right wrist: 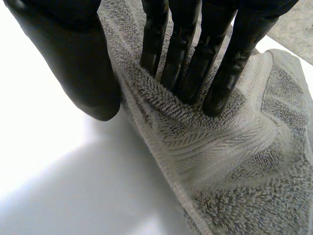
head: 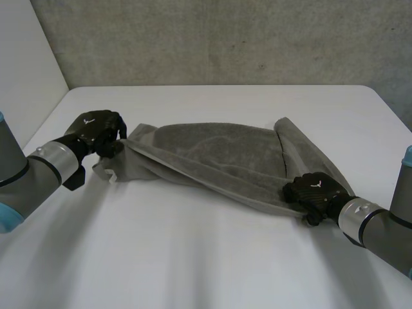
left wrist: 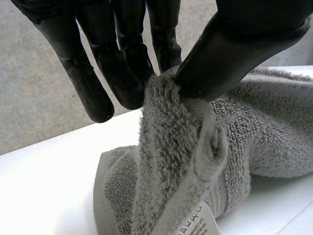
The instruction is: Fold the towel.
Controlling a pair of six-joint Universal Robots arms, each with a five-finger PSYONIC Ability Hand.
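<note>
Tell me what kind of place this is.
Likely a robotics lab or test bench: a white table, a rough grey wall behind it, and the left hand and right hand each pinching a grey towel.

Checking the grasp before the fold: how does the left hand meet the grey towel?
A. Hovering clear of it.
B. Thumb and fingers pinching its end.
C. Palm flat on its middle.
B: the left wrist view shows the left hand pinching a bunched fold of the grey towel between thumb and fingers, and the head view places that hand at the towel's left end.
</note>
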